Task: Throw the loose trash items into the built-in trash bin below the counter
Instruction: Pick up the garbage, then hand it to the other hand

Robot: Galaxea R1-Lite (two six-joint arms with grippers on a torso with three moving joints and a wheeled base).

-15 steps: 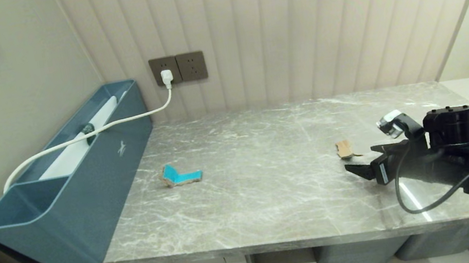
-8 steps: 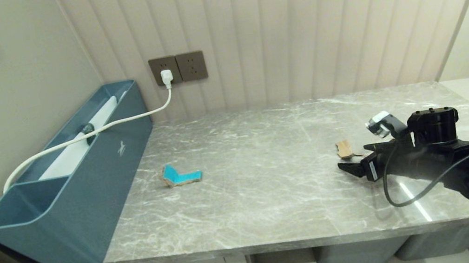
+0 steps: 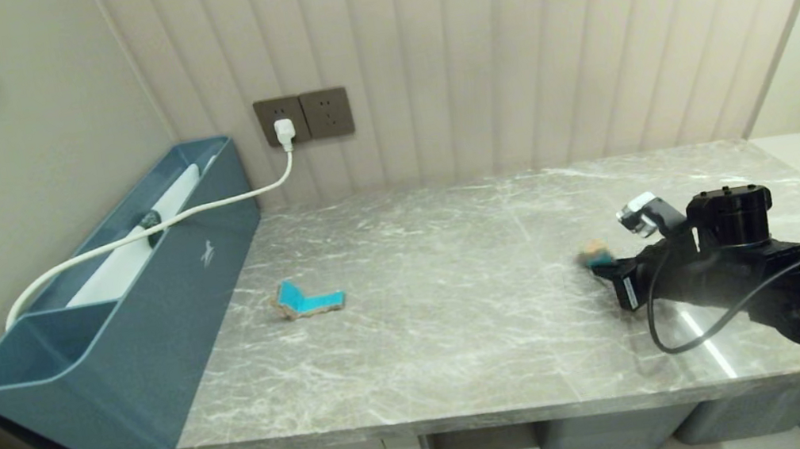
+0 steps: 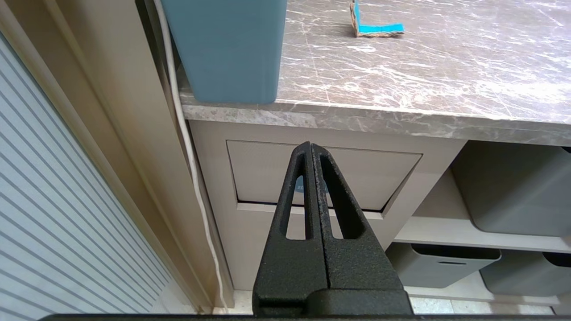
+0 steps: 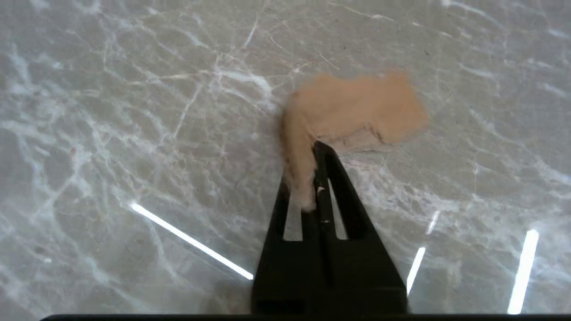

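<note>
Brown cardboard scrap (image 5: 357, 111) sits pinched in our right end effector (image 5: 317, 149) just above the worktop (image 3: 464, 327), clamped so we can carry it to the built-in trash bin (image 4: 267, 169). Our left end effector (image 4: 311, 151) hangs pressed together before that flap, while the turquoise scrap (image 3: 309, 298) lies near the teal box (image 3: 141, 314).

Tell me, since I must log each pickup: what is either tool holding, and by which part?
The right tool is shut on the torn brown cardboard scrap, pinching its bent-down end. The left tool is shut, holding nothing.
</note>
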